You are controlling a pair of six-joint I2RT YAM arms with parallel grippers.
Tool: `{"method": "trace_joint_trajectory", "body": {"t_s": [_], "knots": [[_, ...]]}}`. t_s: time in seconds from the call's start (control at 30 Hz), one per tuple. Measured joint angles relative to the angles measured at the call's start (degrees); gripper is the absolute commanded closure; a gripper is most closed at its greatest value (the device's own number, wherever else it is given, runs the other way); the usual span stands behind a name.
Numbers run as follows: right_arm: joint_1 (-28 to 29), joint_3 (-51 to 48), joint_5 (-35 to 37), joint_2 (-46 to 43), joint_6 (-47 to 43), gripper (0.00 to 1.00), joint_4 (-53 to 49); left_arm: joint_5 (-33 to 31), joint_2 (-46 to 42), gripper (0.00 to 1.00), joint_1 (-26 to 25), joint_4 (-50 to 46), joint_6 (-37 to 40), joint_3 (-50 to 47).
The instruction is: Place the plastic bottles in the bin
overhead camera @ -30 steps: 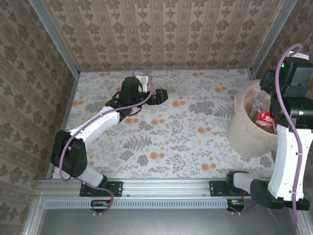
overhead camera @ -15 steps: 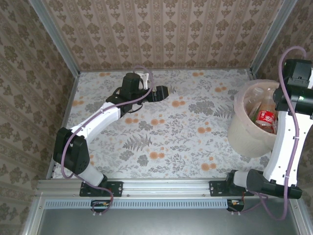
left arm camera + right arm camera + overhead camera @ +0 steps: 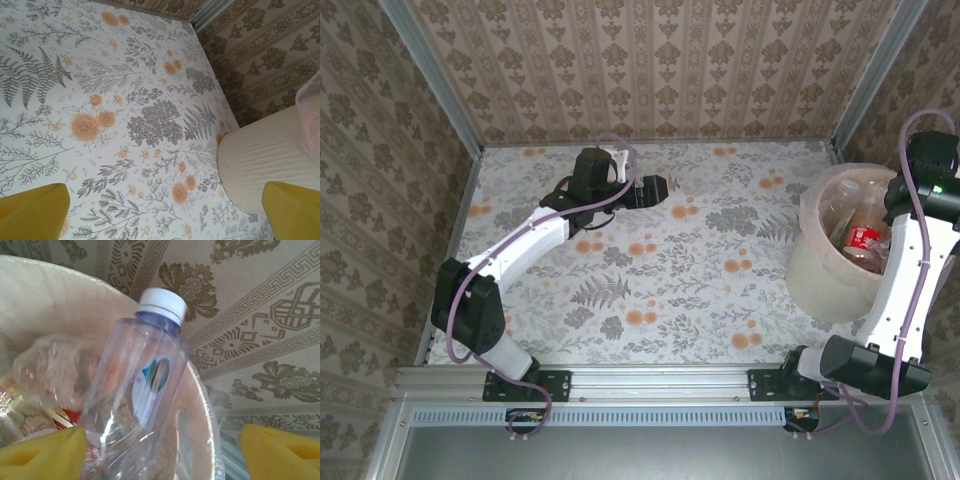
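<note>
The bin (image 3: 820, 270), a pale round bucket lined with clear plastic, stands at the table's right edge. Several plastic bottles (image 3: 860, 240) lie inside, one with a red label. The right wrist view looks into the bin (image 3: 50, 295). A clear bottle (image 3: 140, 385) with a white cap and blue-green label leans against the liner. My right gripper (image 3: 162, 455) is open above it, yellow fingertips (image 3: 45, 452) wide apart and off the bottle. My left gripper (image 3: 655, 188) hovers over the far middle of the table. In its own view it (image 3: 165, 215) is open with nothing between the fingertips.
Patterned walls enclose the table (image 3: 700, 280) at the back and on both sides. The right arm (image 3: 915, 280) rises along the bin's right side. The left wrist view has the bin's outer wall (image 3: 265, 165) at right and a metal corner post (image 3: 210, 12).
My right gripper has moved lower and further to the right, uncovering more of the bottles inside. The left arm has barely moved.
</note>
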Motion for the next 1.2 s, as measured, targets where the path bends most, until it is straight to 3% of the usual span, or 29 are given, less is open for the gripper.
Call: {"method": "trace_joint_trajectory", "body": {"t_s": [0.23,0.47,0.63,0.8,0.97,1.2], "knots": [[0.0,1.1,-6.8,-0.5,-0.1,0.21,0.2,-0.4,0.0,0.0,0.0,-0.3,0.0,0.0],[0.0,-5.1,-13.2,-1.3,-0.4,0.23,2.0,-0.4,0.0,0.0,0.0,-0.4,0.0,0.0],[0.0,-8.2,-14.0,-0.2,-0.4,0.23,2.0,-0.5,0.0,0.0,0.0,-0.4,0.0,0.0],[0.9,-4.9,-14.7,0.0,-0.4,0.2,1.6,-0.7,0.0,0.0,0.0,-0.4,0.1,-0.1],[4.9,1.9,-14.9,-0.8,-0.3,0.18,2.4,-2.3,0.0,0.0,0.1,-0.4,0.5,-1.1],[18.3,1.4,-19.1,-6.4,-0.5,0.14,10.9,-6.9,-4.3,0.0,1.7,-1.5,1.3,-4.7]]}}
